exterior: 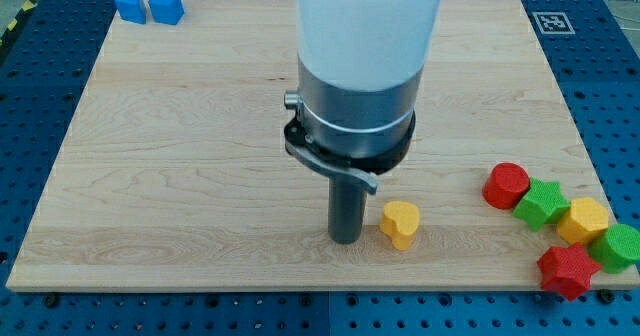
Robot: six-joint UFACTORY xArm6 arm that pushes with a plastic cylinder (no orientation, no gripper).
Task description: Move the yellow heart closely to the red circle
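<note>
The yellow heart (400, 223) lies on the wooden board near the view's bottom, right of centre. My tip (346, 240) rests on the board just left of the heart, with a small gap between them. The red circle (506, 185) lies far to the heart's right, near the board's right edge, at the top of a cluster of blocks. The arm's wide white and grey body hangs over the middle of the board and hides what is behind it.
Beside the red circle lie a green star (543, 202), a yellow hexagon (583, 220), a green block (616, 247) and a red star (567, 270). Two blue blocks (148, 6) sit at the board's top left corner. The wooden board (180, 156) lies on a blue perforated table.
</note>
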